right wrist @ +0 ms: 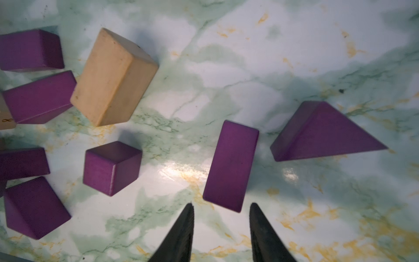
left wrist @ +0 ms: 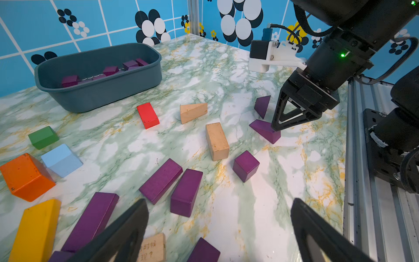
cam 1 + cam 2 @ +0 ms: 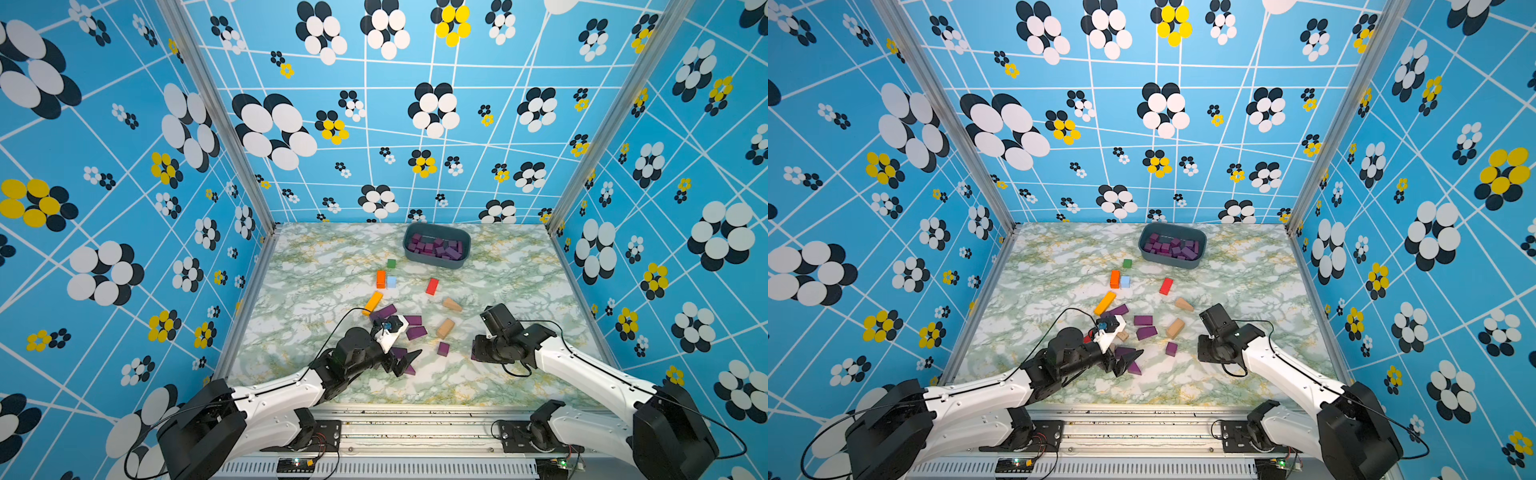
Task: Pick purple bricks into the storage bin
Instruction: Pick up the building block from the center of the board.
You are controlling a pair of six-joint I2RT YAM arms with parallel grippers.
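The storage bin [image 3: 436,262] stands at the back of the table with several purple bricks in it. More purple bricks [image 3: 416,332] lie scattered near the front. My left gripper [image 2: 218,202] hangs wide open over purple bricks, holding nothing. My right gripper [image 1: 221,207] points down with a narrow gap between its fingers and nothing in it. A purple brick [image 1: 231,165] lies just beyond its tips and a purple wedge [image 1: 317,133] beside that. In the left wrist view the right gripper [image 2: 275,128] has its tips near a purple wedge [image 2: 265,132].
Among the purple ones lie other blocks: green [image 3: 391,263], orange [image 3: 380,279], light blue [image 3: 391,281], red [image 3: 432,286], yellow [image 3: 372,302] and several tan ones [image 3: 445,328]. A metal rail [image 3: 415,419] runs along the front edge. Patterned walls close in three sides.
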